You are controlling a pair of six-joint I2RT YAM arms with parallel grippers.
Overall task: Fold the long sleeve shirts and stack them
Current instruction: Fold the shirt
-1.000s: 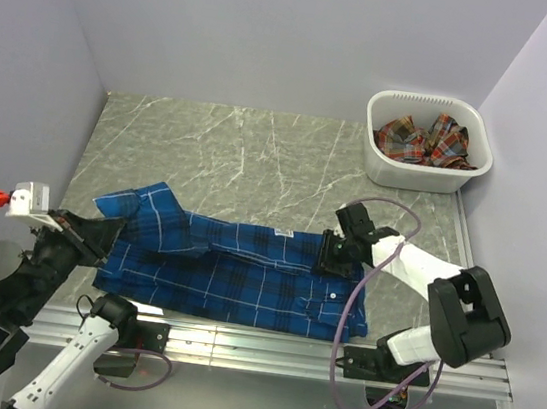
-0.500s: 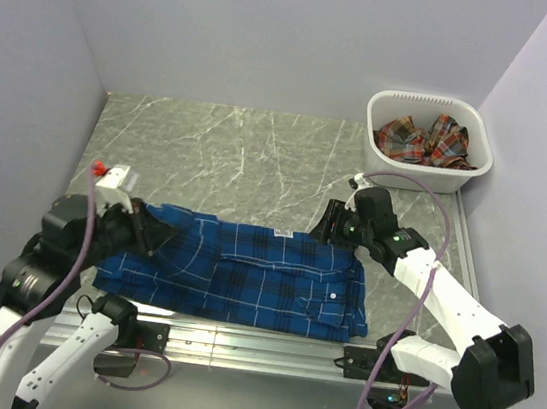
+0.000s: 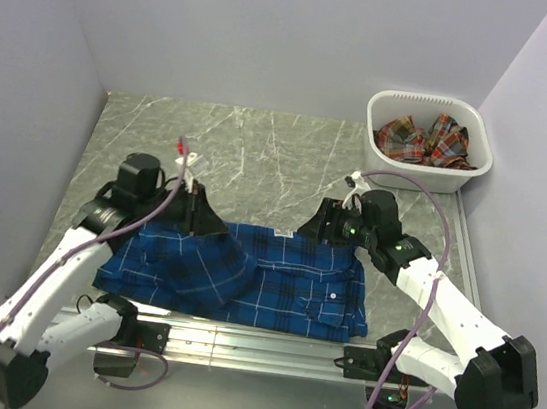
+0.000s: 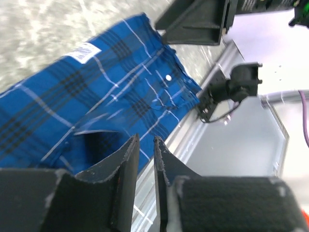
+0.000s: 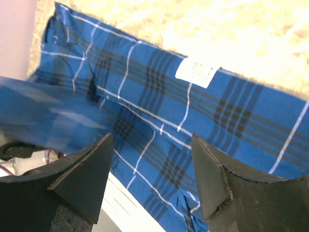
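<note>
I see the blue shirt (image 3: 289, 279) spread across the lower centre of the top view. My left gripper (image 3: 208, 226) has just let go of a raised fold of it. My right gripper (image 3: 321, 226) hangs released above the shirt's far edge. 1 red-orange shirt (image 3: 423, 142) lies in the basket (image 3: 375, 149), upper right.

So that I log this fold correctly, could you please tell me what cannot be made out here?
Blue shirt: right wrist view, one fold is blurred.
Label: print too small.
Red plaid cloth in the basket: crumpled, partly behind the wall; garment count unclear.
</note>
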